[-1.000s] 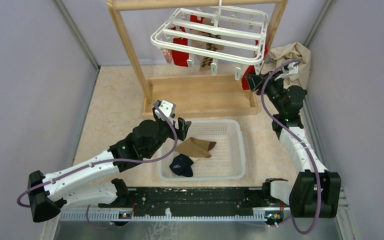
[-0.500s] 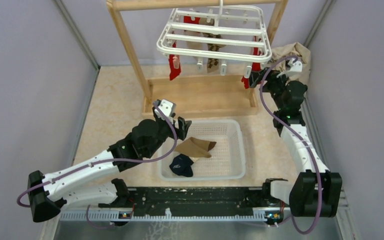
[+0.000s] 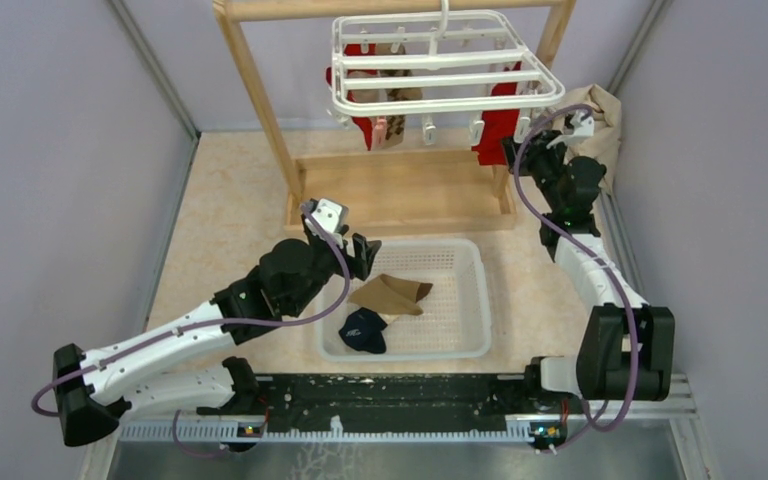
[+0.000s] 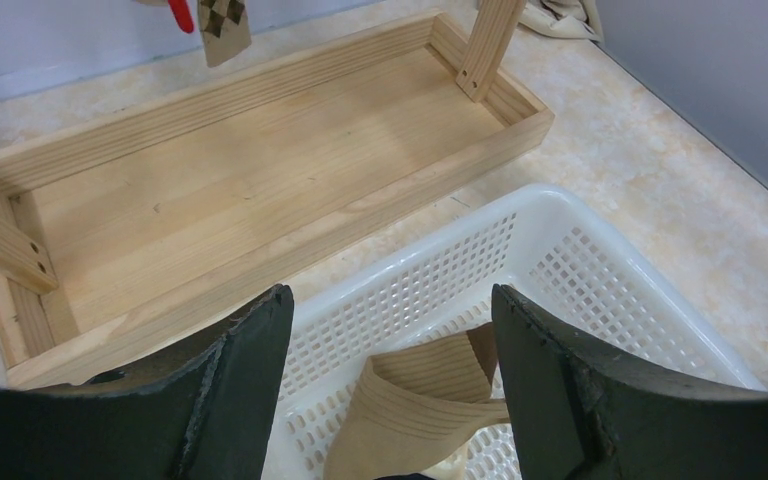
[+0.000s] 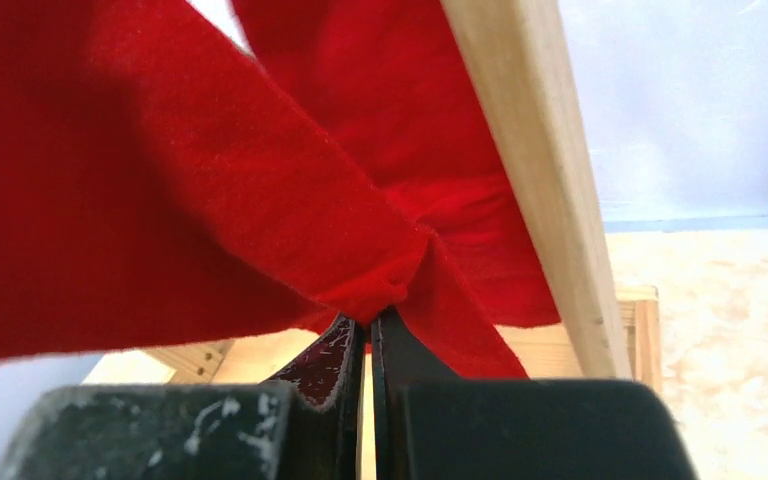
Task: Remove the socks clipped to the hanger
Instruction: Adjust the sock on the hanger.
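The white hanger [image 3: 438, 103] hangs from the wooden frame's top bar. Red socks [image 3: 497, 125] and a patterned one [image 3: 397, 130] are clipped under it. My right gripper [image 3: 511, 152] is shut on the lower edge of the right-hand red sock [image 5: 210, 180], and the fabric bunches at its tips [image 5: 368, 318]. My left gripper [image 3: 358, 255] hovers open over the basket's left end, with nothing between its jaws [image 4: 390, 305]. A tan sock [image 3: 392, 293] [image 4: 430, 400] and a navy cap [image 3: 363, 330] lie in the basket.
The white perforated basket [image 3: 460, 345] [image 4: 560, 230] sits in front of the wooden frame's base tray [image 3: 400, 190] [image 4: 240, 180]. A frame post [image 5: 540, 170] stands just right of the held sock. Crumpled tan cloth [image 3: 600, 110] lies at the back right corner.
The hanger has swung to the right and levelled. My right gripper moved a little sideways and shut on the red sock. The left arm stayed almost still.
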`<act>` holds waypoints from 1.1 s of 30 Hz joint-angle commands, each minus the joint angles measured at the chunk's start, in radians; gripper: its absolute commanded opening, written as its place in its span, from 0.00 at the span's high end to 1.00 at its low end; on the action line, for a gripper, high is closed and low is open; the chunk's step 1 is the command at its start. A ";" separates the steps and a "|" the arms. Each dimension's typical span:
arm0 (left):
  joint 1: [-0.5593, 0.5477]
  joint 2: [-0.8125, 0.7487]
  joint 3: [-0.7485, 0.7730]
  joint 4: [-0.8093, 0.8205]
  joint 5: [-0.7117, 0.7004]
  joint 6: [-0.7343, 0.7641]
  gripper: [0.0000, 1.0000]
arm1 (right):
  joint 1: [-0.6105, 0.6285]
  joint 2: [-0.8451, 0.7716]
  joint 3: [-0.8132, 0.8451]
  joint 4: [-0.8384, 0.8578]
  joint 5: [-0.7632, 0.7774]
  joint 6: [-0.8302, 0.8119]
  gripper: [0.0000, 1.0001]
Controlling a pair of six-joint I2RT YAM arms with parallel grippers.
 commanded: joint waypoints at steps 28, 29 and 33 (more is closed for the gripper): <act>0.004 -0.043 0.052 -0.054 0.004 -0.042 0.16 | 0.516 -0.474 -0.159 -0.183 0.225 -0.250 1.00; 0.004 -0.047 0.054 -0.066 -0.011 -0.042 0.14 | 0.557 -0.466 -0.150 -0.195 0.258 -0.275 1.00; 0.005 -0.083 0.069 -0.140 -0.090 -0.064 0.08 | 0.715 -0.420 -0.119 -0.215 0.365 -0.357 1.00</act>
